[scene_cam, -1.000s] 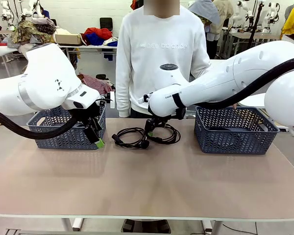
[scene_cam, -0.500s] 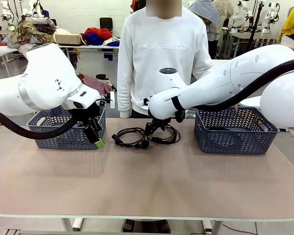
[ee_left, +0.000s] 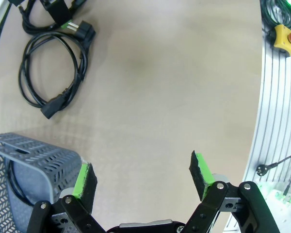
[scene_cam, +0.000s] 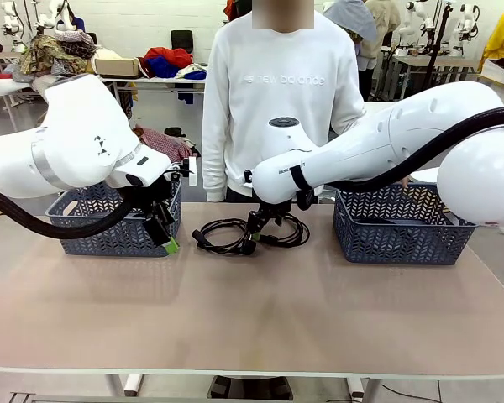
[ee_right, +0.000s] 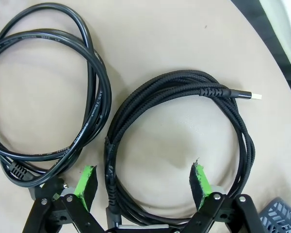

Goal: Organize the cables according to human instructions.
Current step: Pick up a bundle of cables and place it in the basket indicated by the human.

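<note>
A beige tabletop (scene_cam: 260, 319) in a busy robot lab, a person (scene_cam: 281, 101) standing at its far edge: two coiled cables (scene_cam: 214, 227) lie mid-table between the left basket (scene_cam: 92, 227) and the right basket (scene_cam: 403, 231). The right hand (ee_right: 143, 177), fingers spread and gripping nothing, hovers over the braided cable (ee_right: 184, 80), straddling its near arc, with the smooth cord (ee_right: 96, 92) just beside. The left hand (ee_left: 141, 172), likewise apart and empty, hangs by the left basket.

Both coils look light and limp. Lifted by one strand, a coil would likely sag and unwind, so the bundled loops, away from the slim connector, seem the best hold. The braided coil's nearest arc is cut off behind the fingers, and whether the pads touch it cannot be told. A dark cord appears to lie inside the left basket.
</note>
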Robot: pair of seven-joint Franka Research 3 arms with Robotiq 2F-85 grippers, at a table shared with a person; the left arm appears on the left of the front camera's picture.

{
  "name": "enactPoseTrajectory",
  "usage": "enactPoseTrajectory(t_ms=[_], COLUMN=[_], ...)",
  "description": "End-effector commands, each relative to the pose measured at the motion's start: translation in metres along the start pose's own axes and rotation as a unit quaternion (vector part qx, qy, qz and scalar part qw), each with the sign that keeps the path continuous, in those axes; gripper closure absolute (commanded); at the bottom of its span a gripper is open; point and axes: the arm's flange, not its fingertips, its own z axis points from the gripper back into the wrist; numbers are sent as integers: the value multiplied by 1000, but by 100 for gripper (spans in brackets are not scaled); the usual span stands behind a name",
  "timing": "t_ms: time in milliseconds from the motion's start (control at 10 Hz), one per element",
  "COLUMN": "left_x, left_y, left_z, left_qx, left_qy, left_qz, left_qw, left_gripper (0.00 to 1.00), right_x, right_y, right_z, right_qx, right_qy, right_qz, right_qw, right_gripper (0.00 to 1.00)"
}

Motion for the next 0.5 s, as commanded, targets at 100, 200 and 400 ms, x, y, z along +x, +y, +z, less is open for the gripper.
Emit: enactPoseTrajectory(t_ms=[100,200,400], left_x=[-2,-2,-2], left_y=[1,1,1], left_z=[2,2,2], left_qx=[-1,-1,-1], left_qy=[2,2,2], left_qz=[-1,-1,-1], left_qw=[1000,1000,1000], left_gripper=[0,0,0], right_x=[11,11,12], right_y=[0,1,1], right_z=[1,0,-1], right_qx=[-12,-11,-9], right_qy=[13,14,14], right_qz=[-14,-15,-13], right_qw=[1000,1000,1000], right_gripper=[17,19,38])
